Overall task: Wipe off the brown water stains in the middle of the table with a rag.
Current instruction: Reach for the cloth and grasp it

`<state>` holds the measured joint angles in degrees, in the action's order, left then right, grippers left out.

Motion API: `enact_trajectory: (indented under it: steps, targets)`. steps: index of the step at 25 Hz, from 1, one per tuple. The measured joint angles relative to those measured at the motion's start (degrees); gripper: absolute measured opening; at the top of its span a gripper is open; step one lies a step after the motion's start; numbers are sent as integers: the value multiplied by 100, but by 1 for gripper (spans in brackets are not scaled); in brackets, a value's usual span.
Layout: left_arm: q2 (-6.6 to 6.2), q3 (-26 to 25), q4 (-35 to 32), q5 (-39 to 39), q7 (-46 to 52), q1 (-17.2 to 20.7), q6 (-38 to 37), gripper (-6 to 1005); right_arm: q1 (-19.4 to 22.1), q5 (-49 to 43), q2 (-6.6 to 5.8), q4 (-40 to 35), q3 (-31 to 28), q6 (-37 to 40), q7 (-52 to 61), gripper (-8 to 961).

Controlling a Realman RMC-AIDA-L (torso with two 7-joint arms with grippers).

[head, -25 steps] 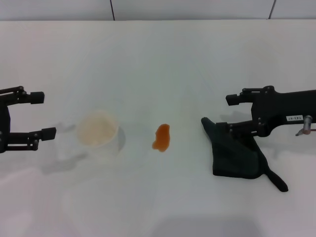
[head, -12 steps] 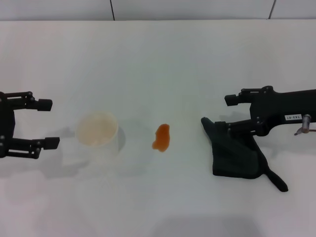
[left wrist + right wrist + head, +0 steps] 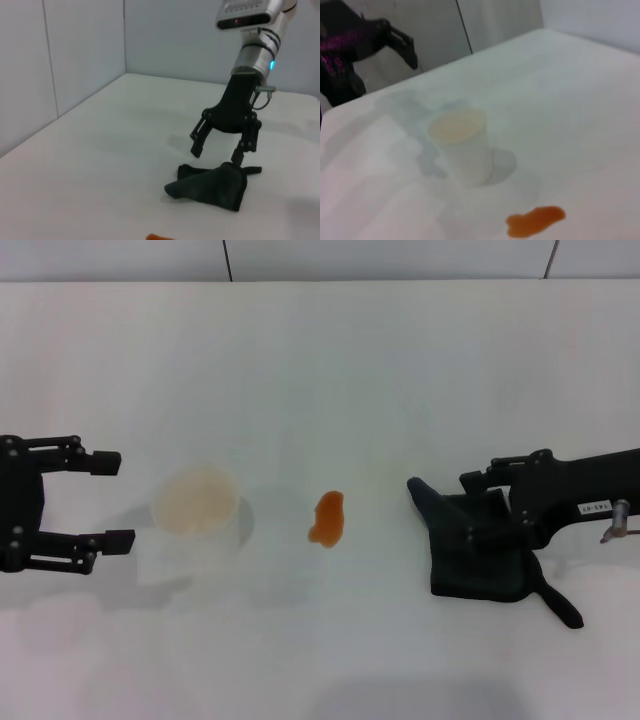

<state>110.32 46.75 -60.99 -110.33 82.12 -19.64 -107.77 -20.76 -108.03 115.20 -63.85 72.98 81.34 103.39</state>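
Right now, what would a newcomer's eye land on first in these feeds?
The brown water stains, a glossy orange blot mid-table, untouched. To its right the right gripper stands open over the dark rag, fingers straddling its top edge. The left gripper hangs open beside a white cup.

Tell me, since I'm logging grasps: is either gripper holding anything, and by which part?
Nothing is held. The right gripper is open, straddling the rag with both fingers still above it. The left gripper is open beside the cup.
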Motion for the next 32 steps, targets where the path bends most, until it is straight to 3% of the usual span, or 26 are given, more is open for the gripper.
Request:
enact_trajectory:
  steps: [8,19,32]
  targets:
    - [63,11,-252,-2,129,75,-19,846,-303,-662,4,-26,78,-40,562,824]
    - [93,43,-256,-22,56,82,12,846,-705,-1830,8,-293,681,-147,1661,825]
    - [123,45,-256,-156,17,74,28,845,-744,-1985,19,-390,1054,-282,1823,792]
